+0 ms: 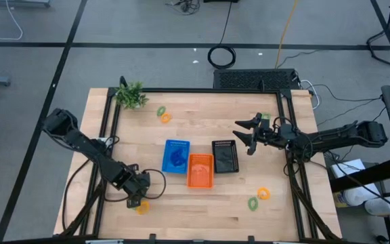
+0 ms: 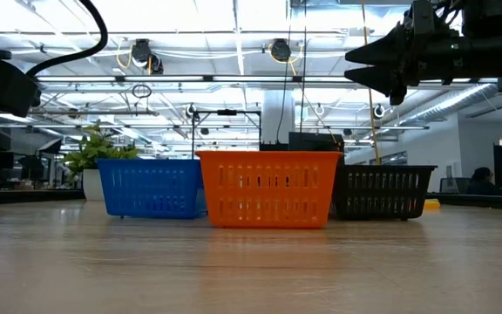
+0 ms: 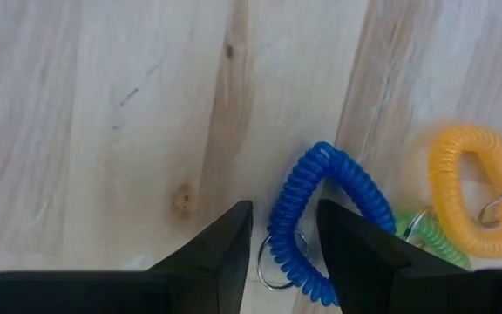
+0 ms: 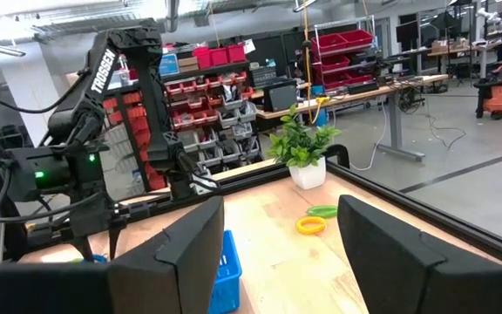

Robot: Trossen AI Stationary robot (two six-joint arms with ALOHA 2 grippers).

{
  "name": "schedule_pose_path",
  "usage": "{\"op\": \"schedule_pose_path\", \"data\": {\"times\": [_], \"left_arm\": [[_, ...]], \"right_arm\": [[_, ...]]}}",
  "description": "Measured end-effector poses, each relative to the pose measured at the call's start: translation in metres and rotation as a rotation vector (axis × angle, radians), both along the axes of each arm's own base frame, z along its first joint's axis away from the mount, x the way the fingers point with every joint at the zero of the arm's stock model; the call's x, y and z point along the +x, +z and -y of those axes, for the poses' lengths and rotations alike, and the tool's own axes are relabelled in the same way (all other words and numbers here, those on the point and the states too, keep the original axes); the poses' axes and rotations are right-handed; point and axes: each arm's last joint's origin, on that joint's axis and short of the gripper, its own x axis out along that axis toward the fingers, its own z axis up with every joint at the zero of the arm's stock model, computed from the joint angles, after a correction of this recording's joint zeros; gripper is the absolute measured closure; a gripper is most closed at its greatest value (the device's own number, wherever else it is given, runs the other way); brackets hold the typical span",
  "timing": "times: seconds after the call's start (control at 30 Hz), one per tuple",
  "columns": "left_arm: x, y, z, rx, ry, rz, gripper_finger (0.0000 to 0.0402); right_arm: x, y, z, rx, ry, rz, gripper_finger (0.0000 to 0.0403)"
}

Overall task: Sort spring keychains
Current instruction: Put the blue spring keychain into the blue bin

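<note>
My left gripper (image 1: 139,201) is low over the table's near left part. In the left wrist view it (image 3: 284,209) is open, with one side of a blue spring keychain (image 3: 321,187) running between its fingers. An orange keychain (image 3: 469,201) and a green one (image 3: 434,240) lie right beside the blue one. My right gripper (image 1: 246,135) is open and empty, high above the table beside the black basket (image 1: 225,155). It also shows in the low view (image 2: 382,65) and in the right wrist view (image 4: 279,205). The blue basket (image 1: 177,157) holds blue keychains.
The orange basket (image 1: 200,169) stands between the blue and black ones at the table's middle. An orange and a green keychain (image 1: 162,114) lie far left by the plant sprig (image 1: 131,95). Another orange (image 1: 263,194) and green one (image 1: 252,202) lie near right.
</note>
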Motion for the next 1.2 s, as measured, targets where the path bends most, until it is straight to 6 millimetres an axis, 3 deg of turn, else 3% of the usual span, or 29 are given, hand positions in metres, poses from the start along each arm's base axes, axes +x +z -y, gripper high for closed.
{"op": "schedule_pose_path", "data": {"times": [0.17, 0.43, 0.67, 0.97, 1.2], "left_arm": [[0.0, 0.0, -0.001, 0.001, 0.018, -0.005, 0.027], [0.001, 0.0, -0.003, 0.002, 0.017, -0.009, 0.0385], [0.001, 0.0, -0.005, -0.004, 0.019, -0.01, 0.0366], [0.003, 0.002, -0.006, -0.01, 0.011, -0.007, 0.0389], [0.009, 0.023, -0.008, 0.002, -0.035, 0.129, 0.0389]], "right_arm": [[0.0, 0.0, 0.0, 0.0, 0.0, -0.001, 0.019], [0.0, 0.0, 0.0, 0.0, 0.0, 0.0, 0.019], [0.0, 0.0, 0.0, 0.0, -0.001, -0.001, 0.019], [0.0, 0.0, 0.0, 0.0, 0.0, 0.0, 0.019], [0.0, 0.0, 0.0, 0.004, 0.0, 0.001, 0.019]]}}
